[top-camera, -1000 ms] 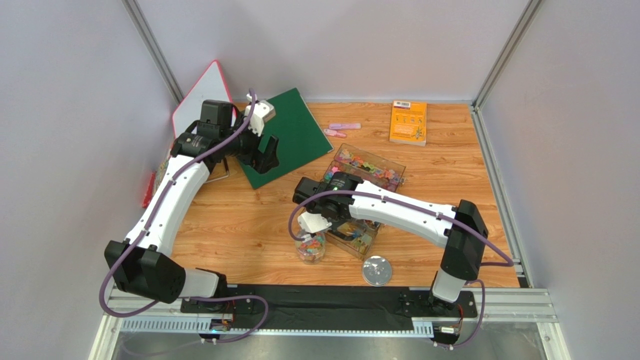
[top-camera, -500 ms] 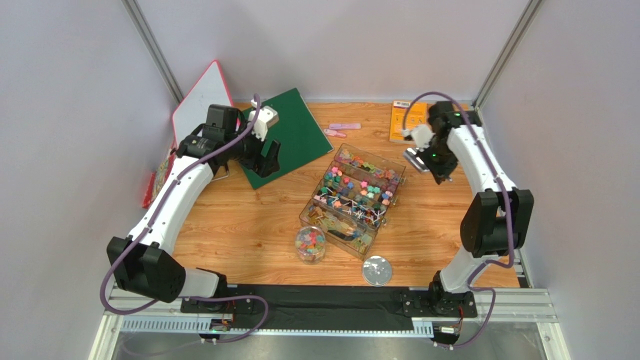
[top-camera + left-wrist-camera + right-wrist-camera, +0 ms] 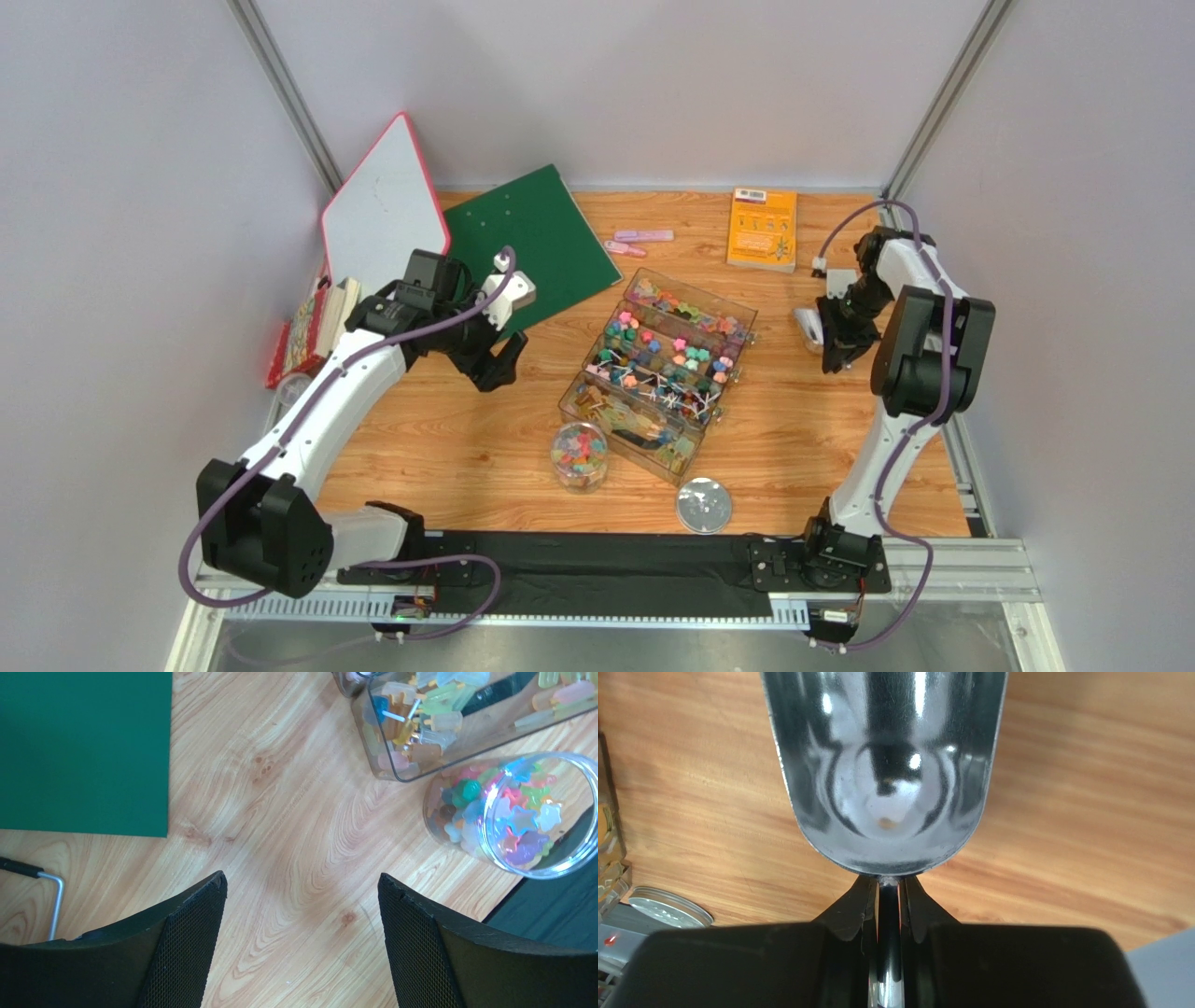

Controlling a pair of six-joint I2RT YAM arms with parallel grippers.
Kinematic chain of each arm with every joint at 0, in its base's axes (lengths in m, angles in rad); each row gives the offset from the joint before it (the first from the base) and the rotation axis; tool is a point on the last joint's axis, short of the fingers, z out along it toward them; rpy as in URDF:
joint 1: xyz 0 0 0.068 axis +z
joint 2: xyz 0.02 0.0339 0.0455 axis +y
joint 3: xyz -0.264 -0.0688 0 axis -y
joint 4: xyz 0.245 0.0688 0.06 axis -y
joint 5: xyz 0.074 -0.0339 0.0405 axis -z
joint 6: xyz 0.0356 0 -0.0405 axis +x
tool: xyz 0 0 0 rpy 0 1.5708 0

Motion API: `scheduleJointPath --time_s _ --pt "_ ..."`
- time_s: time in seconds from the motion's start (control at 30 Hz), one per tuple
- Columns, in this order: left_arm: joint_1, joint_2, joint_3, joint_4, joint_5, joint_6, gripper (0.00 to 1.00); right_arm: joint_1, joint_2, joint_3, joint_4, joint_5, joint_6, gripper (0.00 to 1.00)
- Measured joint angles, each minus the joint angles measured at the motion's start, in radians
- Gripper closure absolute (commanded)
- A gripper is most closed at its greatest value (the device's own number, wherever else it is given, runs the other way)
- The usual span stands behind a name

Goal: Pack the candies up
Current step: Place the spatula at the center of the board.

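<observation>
The candies [image 3: 665,357] fill a clear compartment box [image 3: 582,403] in the middle of the table. More candies lie in an open glass jar [image 3: 579,455] in front of it. In the left wrist view the jar [image 3: 519,815] and a corner of the box [image 3: 421,728] are at the upper right. My left gripper [image 3: 501,360] is open and empty above bare wood, left of the box; the left wrist view shows it [image 3: 302,889] the same way. My right gripper [image 3: 887,903] is shut on the handle of a metal scoop [image 3: 885,770], which is empty. It hovers at the table's right side [image 3: 828,336].
A round metal lid [image 3: 704,504] lies near the front edge. An orange booklet [image 3: 763,227] and pale pink strips [image 3: 638,238] lie at the back. A green board [image 3: 540,252], a red-rimmed white board [image 3: 379,210] and stacked books [image 3: 316,322] are at the left.
My right arm has swung with the scoop from over the jar to the far right side. My left gripper has moved from the green board toward the table's middle.
</observation>
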Motion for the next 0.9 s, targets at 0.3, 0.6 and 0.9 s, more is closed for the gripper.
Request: scheduleJointPath --time_s 0.3,0.6,0.9 --pt "-0.007 -0.007 0.001 -0.018 0.023 0.028 0.13 0.004 0.063 0.058 0.04 -0.013 0.006 0.42" --pt "-0.007 0.011 0.047 -0.021 0.022 0.031 0.09 0.002 -0.156 -0.093 0.077 -0.093 -0.058 0.32" --pt "-0.01 0.011 0.046 0.026 -0.026 0.013 0.09 0.169 -0.811 -0.549 0.196 -0.388 -0.527 0.11"
